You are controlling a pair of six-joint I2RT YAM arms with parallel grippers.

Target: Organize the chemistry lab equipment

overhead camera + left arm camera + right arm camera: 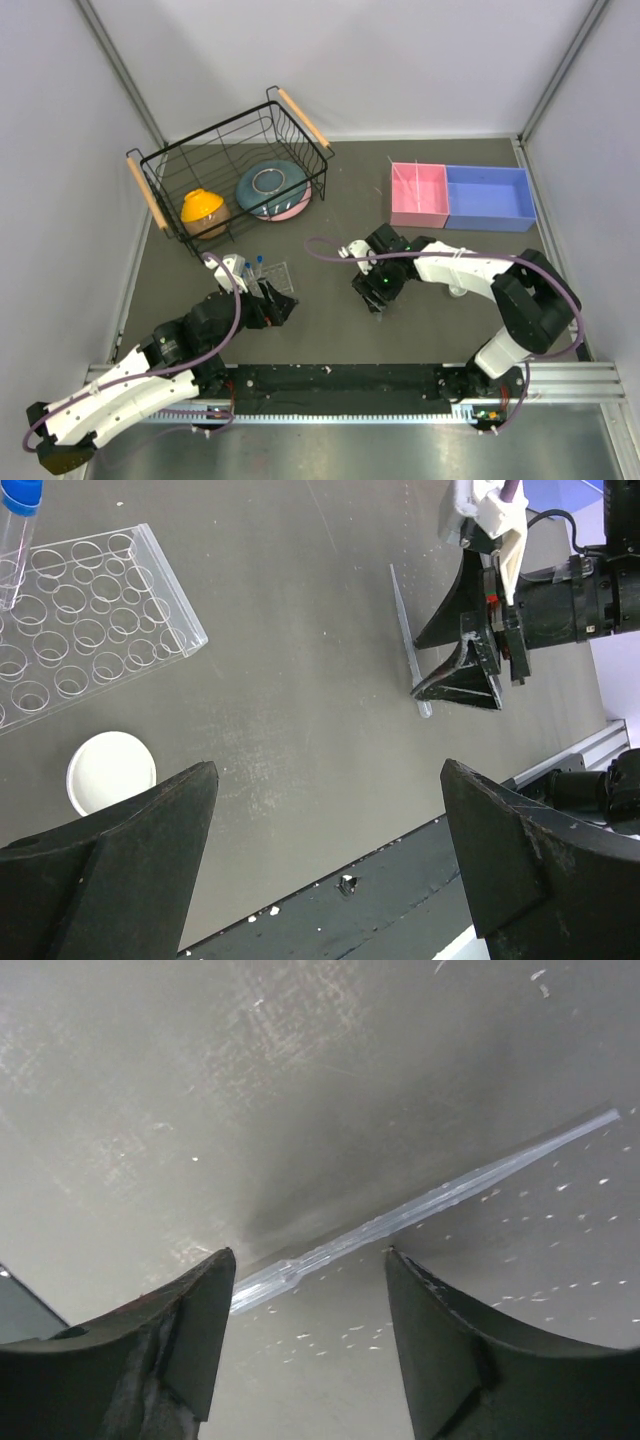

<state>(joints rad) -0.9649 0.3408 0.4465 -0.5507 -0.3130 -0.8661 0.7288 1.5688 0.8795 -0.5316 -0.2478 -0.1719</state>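
Observation:
A thin clear rod lies flat on the dark table, just past the tips of my right gripper, which is open and low over it without holding it. The left wrist view shows the same rod beside the right gripper. My left gripper is wide open and empty above the table. Next to it are the clear flat tube rack, holding a blue-capped tube, and a white round cup. From above, the rack sits by my left gripper.
A black wire basket at the back left holds an orange bowl and a teal-pink bowl. A pink bin with thin rods in it and a blue bin stand at the back right.

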